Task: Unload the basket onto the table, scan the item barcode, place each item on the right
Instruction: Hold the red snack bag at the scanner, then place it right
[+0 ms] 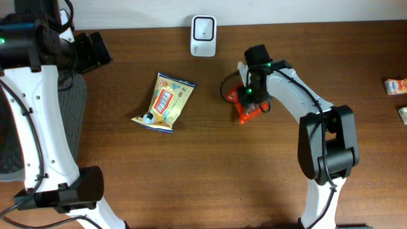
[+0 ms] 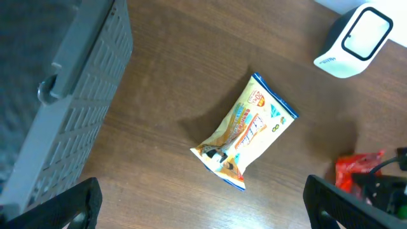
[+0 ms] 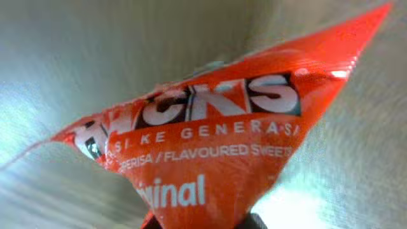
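Note:
My right gripper (image 1: 249,97) is shut on a red sweets packet (image 1: 245,111), below and to the right of the white barcode scanner (image 1: 203,36) that stands at the table's back edge. In the right wrist view the red packet (image 3: 210,146) fills the frame, pinched at its lower end between my jaws (image 3: 200,224). No barcode shows on the face I see. My left gripper (image 2: 203,210) is open and holds nothing; its black fingertips (image 2: 70,203) show at the bottom corners. It hovers at the far left (image 1: 95,52).
A yellow snack bag (image 1: 166,102) lies flat left of centre, also seen from the left wrist (image 2: 245,130). A grey basket (image 2: 63,95) sits at the left edge. Two small packets (image 1: 395,86) lie at the far right edge.

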`<state>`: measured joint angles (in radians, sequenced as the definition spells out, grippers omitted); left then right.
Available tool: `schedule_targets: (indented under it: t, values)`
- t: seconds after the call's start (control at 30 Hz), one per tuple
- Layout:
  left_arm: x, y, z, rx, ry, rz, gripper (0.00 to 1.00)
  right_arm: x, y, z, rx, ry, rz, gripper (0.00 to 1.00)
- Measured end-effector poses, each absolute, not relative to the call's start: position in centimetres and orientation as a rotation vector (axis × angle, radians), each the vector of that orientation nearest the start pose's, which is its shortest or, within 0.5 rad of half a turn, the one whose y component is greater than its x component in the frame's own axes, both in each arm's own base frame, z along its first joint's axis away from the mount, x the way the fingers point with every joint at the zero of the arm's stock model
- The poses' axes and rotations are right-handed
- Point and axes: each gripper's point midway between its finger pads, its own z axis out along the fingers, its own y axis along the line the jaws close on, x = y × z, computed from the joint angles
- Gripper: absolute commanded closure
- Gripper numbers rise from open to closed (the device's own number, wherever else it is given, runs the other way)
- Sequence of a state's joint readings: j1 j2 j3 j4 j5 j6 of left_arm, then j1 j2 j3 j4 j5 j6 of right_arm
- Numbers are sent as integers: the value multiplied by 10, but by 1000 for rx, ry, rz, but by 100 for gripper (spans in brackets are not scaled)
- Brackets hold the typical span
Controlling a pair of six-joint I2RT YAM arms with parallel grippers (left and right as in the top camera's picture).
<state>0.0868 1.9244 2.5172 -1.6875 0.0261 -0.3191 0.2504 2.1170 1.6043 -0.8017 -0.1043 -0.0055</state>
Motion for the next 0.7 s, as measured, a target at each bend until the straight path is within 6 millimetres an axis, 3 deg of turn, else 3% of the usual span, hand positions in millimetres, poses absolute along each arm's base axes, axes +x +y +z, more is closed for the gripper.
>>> schedule_targets:
  t: [0.13, 0.27, 0.37, 0.47, 0.57, 0.6, 0.7]
  values:
    - [393, 29, 329, -529, 2617, -110, 1, 498, 154, 81, -223, 2681, 316, 96]
    - [393, 29, 329, -528, 2616, -110, 1, 567, 177, 156, -115, 2330, 436, 96]
    - [393, 29, 329, -529, 2616, -110, 1, 598, 198, 205, -111, 2083, 494, 96]
    - [393, 29, 329, -529, 2617, -110, 1, 613, 223, 237, -106, 1903, 500, 96]
    - [393, 29, 329, -529, 2617, -110, 1, 624, 243, 231, -96, 1819, 492, 96]
    - [393, 29, 329, -529, 2617, -110, 1, 632, 252, 214, -89, 1787, 488, 96]
    - [393, 29, 329, -529, 2617, -110, 1, 643, 255, 181, -77, 1784, 472, 96]
